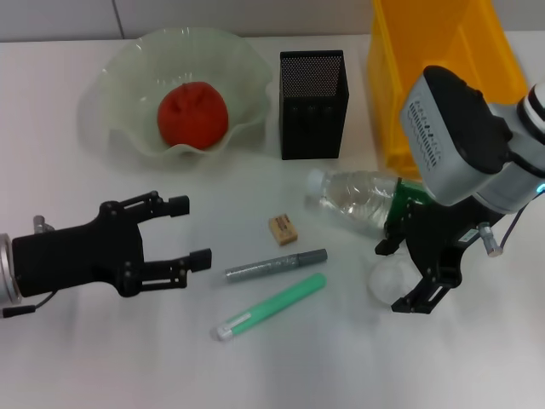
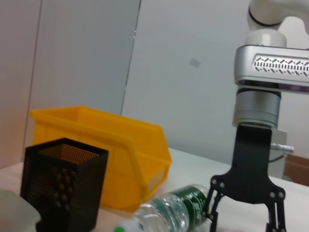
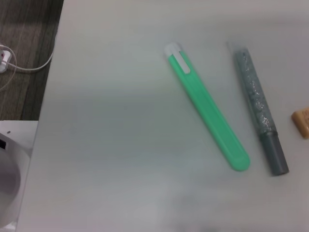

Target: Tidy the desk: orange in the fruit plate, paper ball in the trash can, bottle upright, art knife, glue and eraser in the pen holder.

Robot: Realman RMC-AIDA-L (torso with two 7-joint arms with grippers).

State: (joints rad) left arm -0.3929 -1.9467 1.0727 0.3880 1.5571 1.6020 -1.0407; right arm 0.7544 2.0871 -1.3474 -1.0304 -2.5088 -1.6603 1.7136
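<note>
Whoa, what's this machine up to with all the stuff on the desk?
It is tidying the desk. The orange already sits in the fruit plate. The right gripper hangs open over the paper ball, beside the bottle lying on its side. The left gripper hovers open, holding nothing. The eraser, glue and green art knife lie on the table, not yet in the black pen holder.

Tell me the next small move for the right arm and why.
Probably close the right gripper on the paper ball. Its open fingers already sit at the ball on the table, beside the lying bottle, and the orange is already in the fruit plate. The left gripper hovers open, farther off.
</note>
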